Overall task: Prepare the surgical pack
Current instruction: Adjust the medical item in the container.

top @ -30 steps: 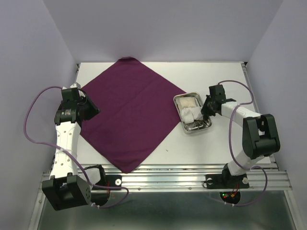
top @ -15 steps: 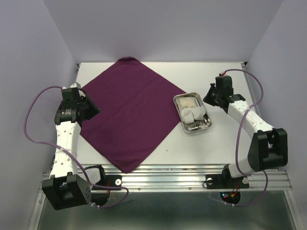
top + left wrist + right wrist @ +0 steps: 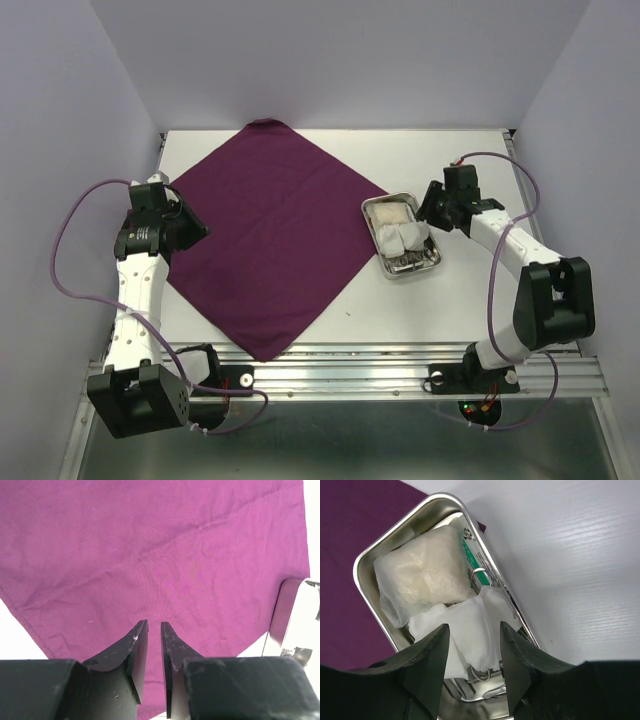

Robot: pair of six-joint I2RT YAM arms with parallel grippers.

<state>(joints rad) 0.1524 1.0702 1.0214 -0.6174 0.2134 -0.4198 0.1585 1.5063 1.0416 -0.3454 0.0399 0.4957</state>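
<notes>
A large dark purple square cloth (image 3: 270,240) is spread flat on the white table (image 3: 470,150), turned as a diamond. That part looks done.

A small shiny steel rectangular tray (image 3: 395,530) is seen partly on the cloth's right corner, partly on bare table. White gauze pads (image 3: 422,575) fill it, and thin metal instruments (image 3: 481,575) are partly hidden beneath them, possibly scissors.

The right gripper (image 3: 472,625) hangs over the tray with jaws spread, nothing held. The left gripper (image 3: 154,625) hovers over the cloth's left part, jaws nearly together and empty.

Judged early – the tray is only partly on the cloth, and no wrapping is begun.
</notes>
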